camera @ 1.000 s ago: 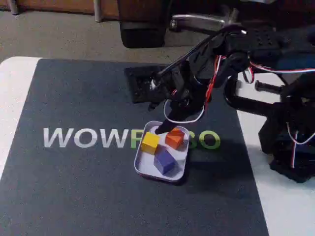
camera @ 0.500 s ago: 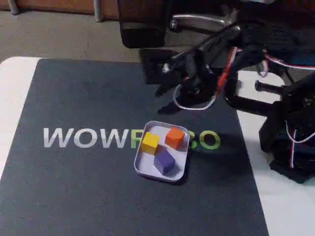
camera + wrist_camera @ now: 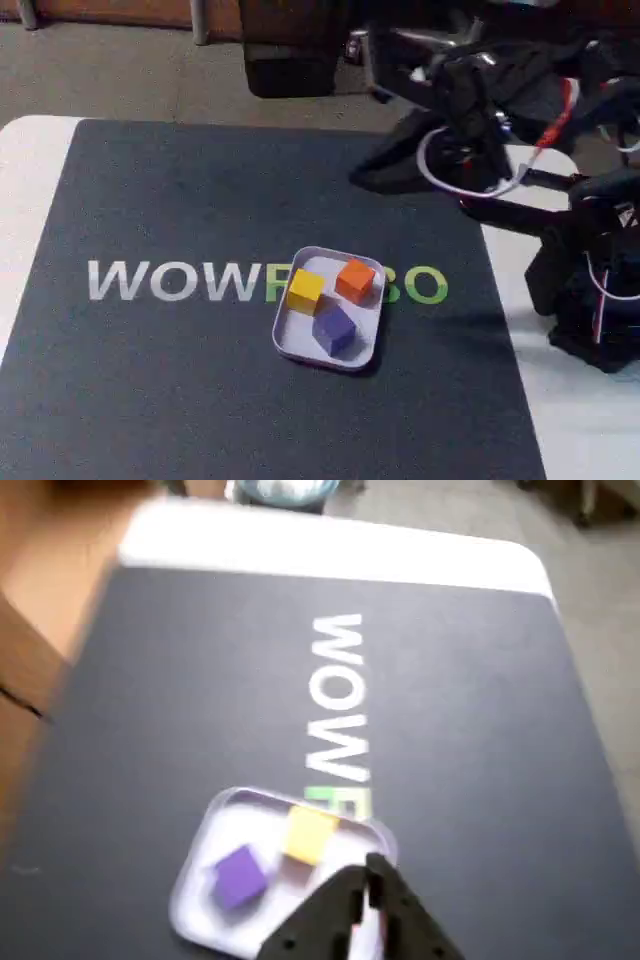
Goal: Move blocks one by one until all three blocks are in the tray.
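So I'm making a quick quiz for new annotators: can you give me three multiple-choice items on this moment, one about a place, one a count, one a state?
1. Where does the small matte orange cube lie?
A. on the dark mat
B. in the shallow pale rectangular tray
C. between the jaws

2. How many cubes are in the tray?
A. one
B. two
C. three

3. What is the black gripper holding?
A. nothing
B. the small matte yellow cube
C. the small matte purple cube

Key: 1 B, the fixed view shows it inside the rim. 2 C, orange, yellow and purple all sit in the tray. 3 A, it is raised away from the tray while every cube lies in it.
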You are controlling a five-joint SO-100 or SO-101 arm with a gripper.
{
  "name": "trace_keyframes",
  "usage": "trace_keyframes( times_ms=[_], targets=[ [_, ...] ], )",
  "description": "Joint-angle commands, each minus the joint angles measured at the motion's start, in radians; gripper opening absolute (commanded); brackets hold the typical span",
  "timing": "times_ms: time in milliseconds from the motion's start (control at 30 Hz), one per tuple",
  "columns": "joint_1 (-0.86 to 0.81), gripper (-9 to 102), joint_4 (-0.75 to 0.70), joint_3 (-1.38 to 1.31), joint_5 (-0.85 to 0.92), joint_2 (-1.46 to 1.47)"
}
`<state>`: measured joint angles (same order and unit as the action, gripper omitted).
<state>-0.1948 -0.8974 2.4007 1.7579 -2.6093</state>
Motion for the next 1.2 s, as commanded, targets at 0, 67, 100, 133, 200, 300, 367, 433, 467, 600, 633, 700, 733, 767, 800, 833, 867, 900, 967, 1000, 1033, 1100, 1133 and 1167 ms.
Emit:
trace_keyframes(
  times_ms=[0, 67, 100, 133, 200, 300, 367, 433, 467, 600, 633, 700, 733, 767, 800, 833, 867, 900, 967, 1000, 1033, 1100, 1133, 1167],
  targets=[
    [0.009, -8, -0.046, 0.067, -0.032, -0.155],
    [0.02, -8, -0.058, 0.181, -0.02, -0.307],
    [0.023, -8, -0.067, 0.245, -0.012, -0.4],
    [0.028, -8, -0.095, 0.304, 0.002, -0.502],
    [0.046, -8, -0.212, 0.373, 0.026, -0.701],
    [0.037, -8, -0.302, 0.371, 0.037, -0.699],
    [0.031, -8, -0.304, 0.388, 0.034, -0.699],
    [0.029, -8, -0.302, 0.402, 0.029, -0.699],
    [0.029, -8, -0.304, 0.41, 0.034, -0.699],
    [0.029, -8, -0.304, 0.457, 0.026, -0.699],
    [0.029, -8, -0.304, 0.471, 0.026, -0.699],
    [0.031, -8, -0.304, 0.497, 0.035, -0.699],
    [0.031, -8, -0.304, 0.509, 0.038, -0.699],
    [0.031, -8, -0.302, 0.52, 0.04, -0.699],
    [0.031, -8, -0.304, 0.529, 0.043, -0.699],
    [0.031, -8, -0.302, 0.548, 0.049, -0.699],
    [0.029, -8, -0.299, 0.565, 0.058, -0.699],
    [0.025, -8, -0.299, 0.58, 0.077, -0.699],
    [0.0, -8, -0.301, 0.626, 0.149, -0.699],
    [-0.014, -8, -0.305, 0.652, 0.189, -0.698],
    [-0.015, -8, -0.305, 0.666, 0.199, -0.698],
    [-0.015, -8, -0.305, 0.696, 0.202, -0.698],
    [-0.011, -8, -0.305, 0.724, 0.204, -0.698],
    [-0.009, -8, -0.301, 0.755, 0.21, -0.698]
  ],
)
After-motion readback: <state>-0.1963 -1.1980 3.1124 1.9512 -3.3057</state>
